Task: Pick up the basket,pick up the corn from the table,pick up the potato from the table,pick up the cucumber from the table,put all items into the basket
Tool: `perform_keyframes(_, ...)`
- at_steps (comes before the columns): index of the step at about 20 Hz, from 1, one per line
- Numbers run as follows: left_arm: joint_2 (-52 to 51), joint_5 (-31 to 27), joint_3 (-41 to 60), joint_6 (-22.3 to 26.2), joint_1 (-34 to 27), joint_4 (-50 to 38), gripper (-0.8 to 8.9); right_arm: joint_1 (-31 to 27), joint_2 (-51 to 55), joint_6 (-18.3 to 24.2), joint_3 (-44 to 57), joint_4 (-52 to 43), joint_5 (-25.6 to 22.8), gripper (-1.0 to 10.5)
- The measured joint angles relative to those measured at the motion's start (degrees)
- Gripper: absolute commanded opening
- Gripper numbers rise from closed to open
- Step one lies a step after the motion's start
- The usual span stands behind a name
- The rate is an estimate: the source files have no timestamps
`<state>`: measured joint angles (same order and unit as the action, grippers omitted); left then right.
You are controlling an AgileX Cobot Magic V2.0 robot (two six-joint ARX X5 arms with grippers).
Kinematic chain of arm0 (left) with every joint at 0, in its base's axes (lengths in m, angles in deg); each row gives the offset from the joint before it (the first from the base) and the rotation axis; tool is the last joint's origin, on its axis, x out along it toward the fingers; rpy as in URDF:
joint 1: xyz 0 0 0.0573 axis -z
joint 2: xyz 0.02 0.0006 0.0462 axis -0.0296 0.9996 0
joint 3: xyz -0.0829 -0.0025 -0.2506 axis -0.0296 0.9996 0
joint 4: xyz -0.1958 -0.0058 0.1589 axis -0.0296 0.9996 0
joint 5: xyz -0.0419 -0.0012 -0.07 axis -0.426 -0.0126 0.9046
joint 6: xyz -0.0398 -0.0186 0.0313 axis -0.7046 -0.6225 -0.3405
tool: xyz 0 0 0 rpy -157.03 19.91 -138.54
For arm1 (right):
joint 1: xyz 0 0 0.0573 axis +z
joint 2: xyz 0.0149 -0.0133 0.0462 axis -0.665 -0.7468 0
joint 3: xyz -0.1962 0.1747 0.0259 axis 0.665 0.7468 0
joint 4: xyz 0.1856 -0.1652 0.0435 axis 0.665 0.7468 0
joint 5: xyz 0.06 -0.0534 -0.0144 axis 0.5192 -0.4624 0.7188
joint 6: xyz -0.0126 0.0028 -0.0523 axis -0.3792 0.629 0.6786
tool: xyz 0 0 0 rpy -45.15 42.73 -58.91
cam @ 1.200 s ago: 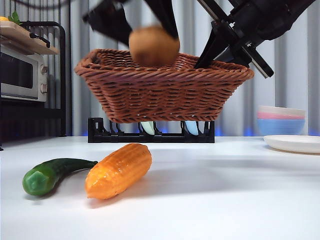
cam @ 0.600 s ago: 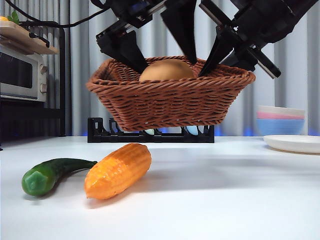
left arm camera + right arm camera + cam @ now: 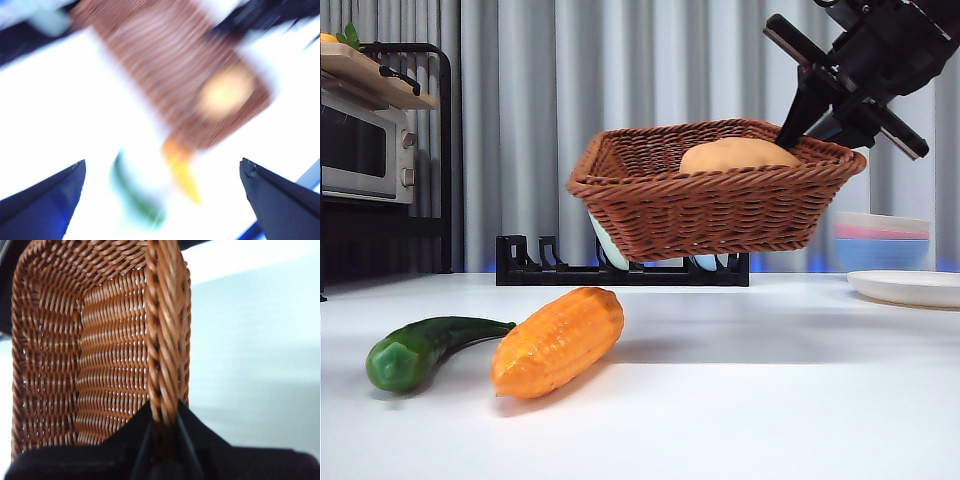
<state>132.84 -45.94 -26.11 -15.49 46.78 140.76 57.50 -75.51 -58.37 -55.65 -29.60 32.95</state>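
My right gripper (image 3: 812,122) is shut on the right rim of the reddish-brown wicker basket (image 3: 710,210) and holds it tilted in the air above the table. In the right wrist view my jaws (image 3: 162,422) pinch the braided rim (image 3: 165,340). The tan potato (image 3: 740,155) lies in the basket. The orange corn (image 3: 558,340) and the green cucumber (image 3: 425,350) lie side by side on the white table (image 3: 770,400) at front left. My left gripper (image 3: 161,162) is open and empty high above; its blurred view shows the basket (image 3: 165,65), potato (image 3: 225,95), corn (image 3: 182,175) and cucumber (image 3: 130,200) below.
A black dish rack (image 3: 620,270) stands behind, under the basket. Stacked pastel bowls (image 3: 882,240) and a white plate (image 3: 910,287) sit at the right. A microwave (image 3: 365,145) on a shelf stands at the far left.
The left gripper let the potato go into the basket and rose out of the front view. The basket has shifted right and tilted, with the potato now lying inside.
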Motion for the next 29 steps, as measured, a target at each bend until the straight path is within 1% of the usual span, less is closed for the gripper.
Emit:
perform_keyframes(1, -0.5, -1.1, 1.0, -0.4, -0.4, 2.9, 5.65, -0.3, 0.0, 0.0, 0.0, 0.0, 0.0, -0.1)
perform_keyframes(3, -1.0, -1.4, 6.0, -1.7, -1.1, 3.6, 5.65, -0.7, 0.0, 0.0, 0.0, 0.0, 0.2, -0.1)
perform_keyframes(5, 0.0, -1.4, 13.1, -3.3, -1.7, 0.0, 5.65, -0.8, 0.0, 0.0, 0.0, 0.0, 0.2, -0.1)
perform_keyframes(8, 0.2, -0.3, 23.6, -5.8, -4.2, -8.7, 5.65, -0.8, 0.0, 0.0, 0.0, 0.0, 0.2, -0.1)
perform_keyframes(11, 3.1, 3.7, 31.4, -7.3, -9.4, -18.7, 5.64, -0.9, 0.0, 0.0, 0.0, 0.0, 0.2, -0.1)
perform_keyframes(15, 12.1, 8.7, 32.3, -7.2, -14.8, -24.0, 5.64, -0.9, 0.0, 0.0, 0.0, 0.0, 0.2, -0.1)
perform_keyframes(18, 18.8, 12.2, 32.3, -7.1, -16.1, -27.6, 5.62, -0.9, 0.0, 0.0, 0.0, 0.0, 0.2, -0.1)
perform_keyframes(20, 21.3, 12.5, 32.3, -7.1, -16.1, -28.6, 5.61, -0.9, 0.0, 0.0, 0.0, 0.0, 0.2, -0.1)
perform_keyframes(21, 22.1, 11.6, 32.3, -7.1, -16.1, -28.9, 5.51, -0.9, 0.0, 0.0, 0.0, 0.0, 0.2, -0.1)
perform_keyframes(23, 23.4, 8.7, 32.3, -7.1, -16.1, -29.7, 3.94, -0.9, 0.0, 0.0, 0.0, 0.0, 0.1, -0.1)
perform_keyframes(24, 23.9, 8.2, 32.3, -6.7, -16.1, -29.9, 3.34, -0.9, 0.0, 0.0, 0.0, 0.0, 0.1, -0.1)
perform_keyframes(25, 24.3, 8.1, 32.3, -6.2, -16.1, -30.2, 3.04, -0.9, 0.0, 0.0, 0.0, 0.0, 0.0, -0.1)
perform_keyframes(27, 24.5, 8.2, 32.3, -5.9, -16.1, -30.8, 3.01, -0.9, 0.0, 0.0, 0.0, 0.0, 0.0, -0.1)
perform_keyframes(28, 24.5, 8.6, 32.3, -5.8, -16.1, -30.9, 2.47, -0.9, 0.0, 0.0, 0.0, 0.0, 0.0, -0.1)
perform_keyframes(29, 24.5, 8.9, 32.3, -5.6, -16.1, -31.0, 1.28, -0.9, 0.0, 0.0, 0.0, 0.0, 0.0, -0.1)
